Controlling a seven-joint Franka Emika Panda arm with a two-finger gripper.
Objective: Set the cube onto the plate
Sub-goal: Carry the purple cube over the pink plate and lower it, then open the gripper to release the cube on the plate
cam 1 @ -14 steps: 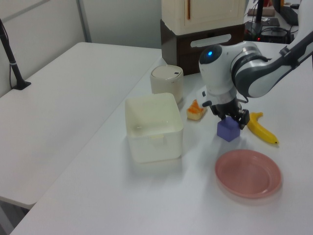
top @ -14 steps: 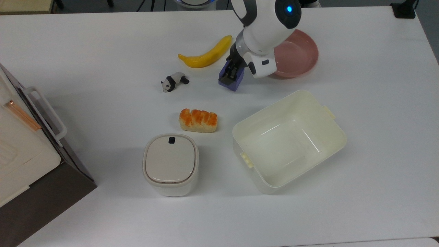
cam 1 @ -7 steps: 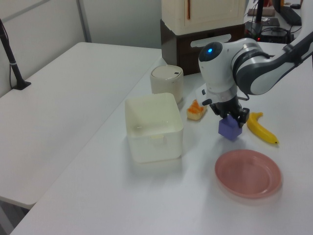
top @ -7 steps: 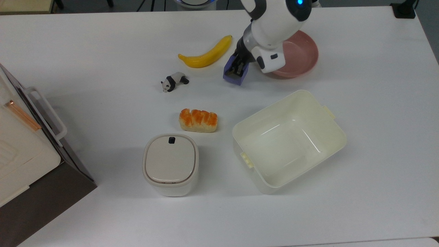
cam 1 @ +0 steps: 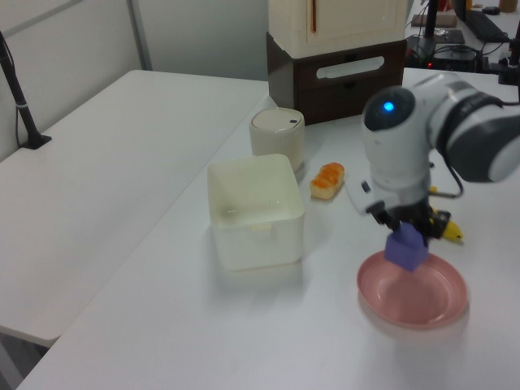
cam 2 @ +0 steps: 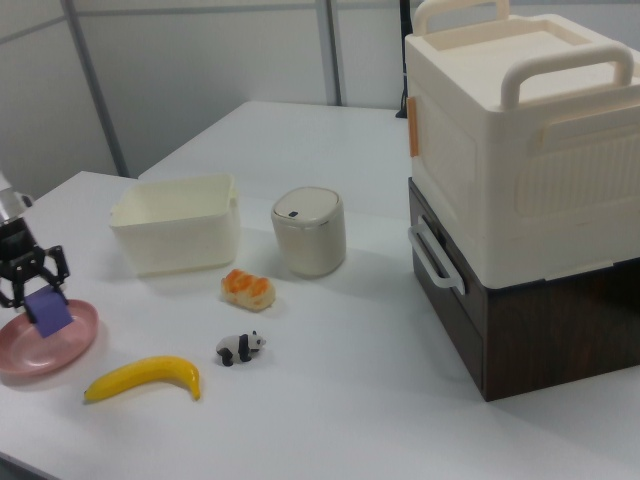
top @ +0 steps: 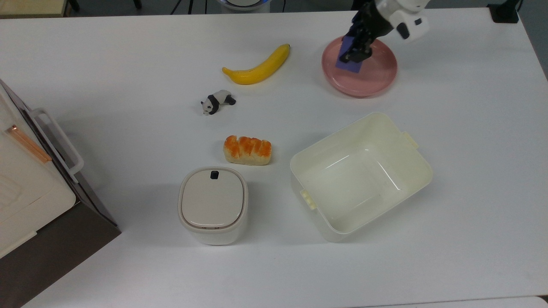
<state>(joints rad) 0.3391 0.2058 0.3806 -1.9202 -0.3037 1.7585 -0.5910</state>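
End effector (top: 355, 50) gripping the cube (top: 350, 61) above the plate (top: 376, 81).
Banana (top: 258, 66) is lying nearby, tub (top: 411, 171) sitting well apart.

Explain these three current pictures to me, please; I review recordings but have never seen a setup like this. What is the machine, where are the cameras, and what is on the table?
The machine is one robot arm ending in a two-finger gripper. One camera looks down from above; two others look across the white table from opposite sides. The gripper is shut on a small blue-purple cube, held just above a round pink plate, which is where it should go. Also on the table: a banana, a panda figure, a bread toy, a lidded cream bin and an open cream tub. A stacked cabinet stands at one end.
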